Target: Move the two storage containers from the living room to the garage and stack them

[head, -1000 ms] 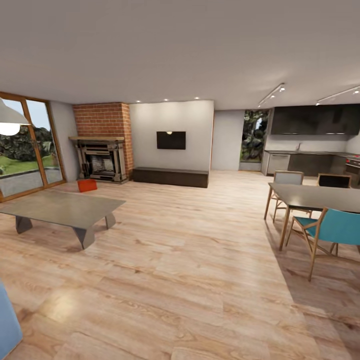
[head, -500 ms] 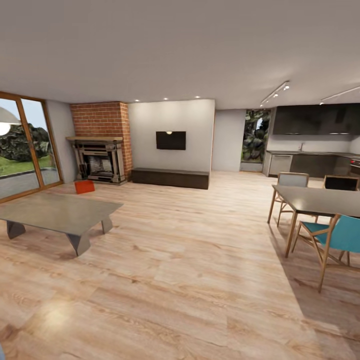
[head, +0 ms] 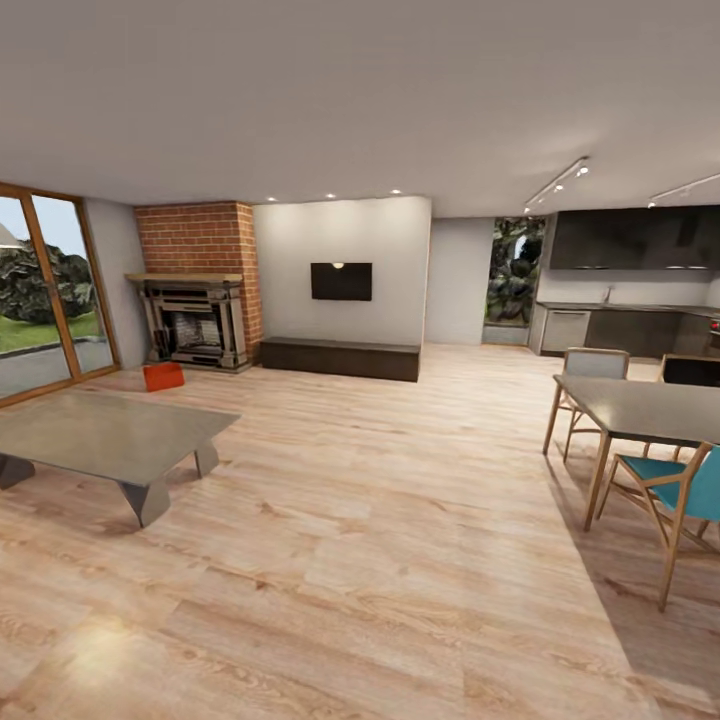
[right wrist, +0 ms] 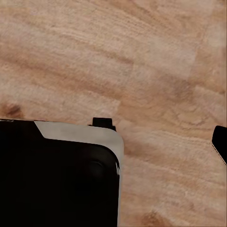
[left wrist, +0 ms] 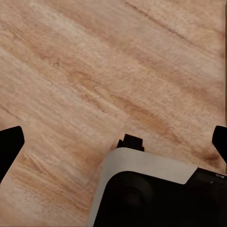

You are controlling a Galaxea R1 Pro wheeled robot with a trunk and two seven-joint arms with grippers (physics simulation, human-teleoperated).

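We look across the living room (head: 330, 520) from the head view: a wide stretch of light wood-plank floor runs ahead to a white wall bearing a dark screen (head: 341, 281), with a long low dark-brown cabinet (head: 340, 358) at its foot. To the left of that wall stands the red brick fireplace (head: 197, 300), and further left the wood-framed glass door (head: 45, 290) shows greenery and rock outside.

We see one storage container (head: 163, 376), orange-red, sitting on the plank floor just in front of the fireplace hearth, beyond the far edge of a low grey table (head: 105, 437) at the left. We can make out a single bin there; it is small in the view and we cannot tell whether it holds anything.

At the right stands a dark dining table (head: 650, 408) with wooden chairs, one with a teal seat (head: 672, 485) nearest us, and behind it a dark kitchen counter (head: 625, 328) runs along the far wall.

In the left wrist view, our left pincer (left wrist: 116, 146) shows only two dark fingertips at opposite edges of the picture, spread wide apart over bare planks with nothing between them, above part of the robot's white-and-black body (left wrist: 156, 194). In the right wrist view, one dark fingertip of our right pincer (right wrist: 220, 144) shows at the edge; we cannot tell how its fingers stand.
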